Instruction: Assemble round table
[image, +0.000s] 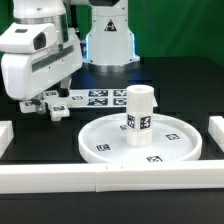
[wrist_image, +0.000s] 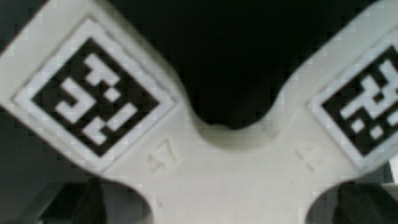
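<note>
With the leg (image: 139, 112) already standing on the disc (image: 100, 133), your wide-open gripper (image: 47, 108) hovers right above the cross-shaped foot (wrist_image: 196, 130); lower and close next.

- The round disc (image: 142, 138) is white with a raised rim. It lies flat on the dark worktop, toward the exterior view's right, with small black-and-white square tags on its face.
- The leg (image: 139, 113) is a short, thick white cylinder. It stands upright near the middle of the disc, a square tag on its side.
- The cross-shaped foot piece (wrist_image: 187, 140) is white. The wrist view shows two of its arms spreading apart in a V, each bearing a square black-and-white tag. In the exterior view it is partly hidden at the left.
</note>
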